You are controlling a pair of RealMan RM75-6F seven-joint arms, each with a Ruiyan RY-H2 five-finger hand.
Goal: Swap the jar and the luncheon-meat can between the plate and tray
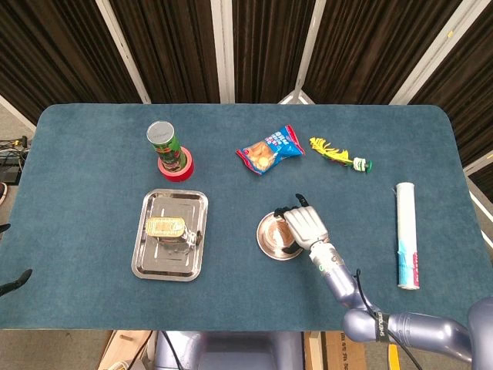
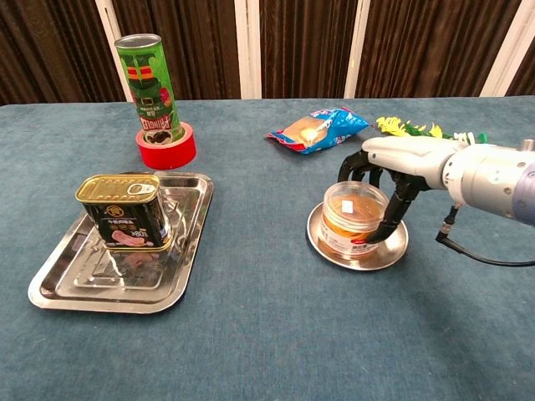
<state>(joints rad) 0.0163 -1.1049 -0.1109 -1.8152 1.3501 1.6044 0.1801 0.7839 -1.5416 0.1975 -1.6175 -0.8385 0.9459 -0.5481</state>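
Observation:
A clear jar (image 2: 351,219) with orange contents stands on the small round metal plate (image 2: 361,256) right of centre. My right hand (image 2: 393,163) wraps it from the right: fingers curl over its far side and the thumb presses its near right side. In the head view this hand (image 1: 306,225) covers only the right edge of the jar (image 1: 279,231) and part of the plate (image 1: 265,240). The luncheon-meat can (image 2: 125,213) stands in the steel tray (image 2: 67,296) on the left, also visible from above as can (image 1: 168,228) and tray (image 1: 146,264). Only dark tips of my left hand (image 1: 15,281) show at the left edge.
A green chips tube (image 2: 149,83) stands inside a red tape roll (image 2: 165,150) behind the tray. A snack bag (image 1: 268,152) and a yellow-green toy (image 1: 335,153) lie at the back. A white tube (image 1: 406,235) lies at the far right.

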